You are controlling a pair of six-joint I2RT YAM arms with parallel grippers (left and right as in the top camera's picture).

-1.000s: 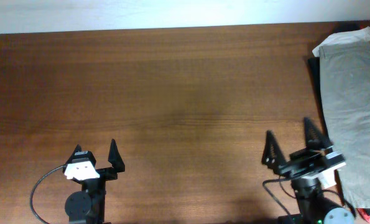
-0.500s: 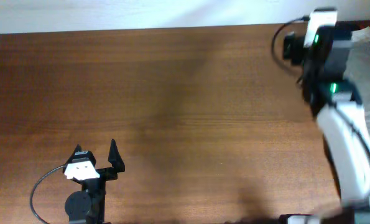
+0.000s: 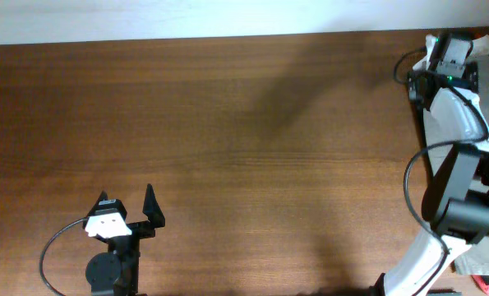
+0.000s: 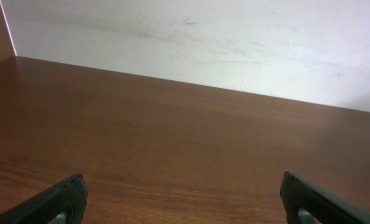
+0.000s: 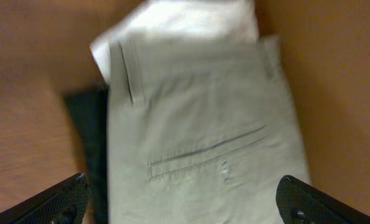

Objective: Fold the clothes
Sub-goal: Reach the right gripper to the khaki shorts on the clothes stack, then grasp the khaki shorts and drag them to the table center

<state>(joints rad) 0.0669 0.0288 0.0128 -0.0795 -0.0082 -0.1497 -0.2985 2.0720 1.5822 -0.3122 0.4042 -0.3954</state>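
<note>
Right fingers (image 5: 63,199) spread wide, holding nothing, above the khaki shorts (image 5: 197,137).
The shorts lie flat at the far right edge of the worktop (image 3: 228,123), over a dark garment (image 5: 88,143) and a white cloth (image 5: 185,18). The right arm is stretched there. Left fingers (image 4: 57,199), also apart, hover near the front edge, facing the wall (image 4: 203,43).

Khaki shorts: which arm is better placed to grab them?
Right. The right tool hangs open directly over the shorts; the left tool sits far off over bare table.
</note>
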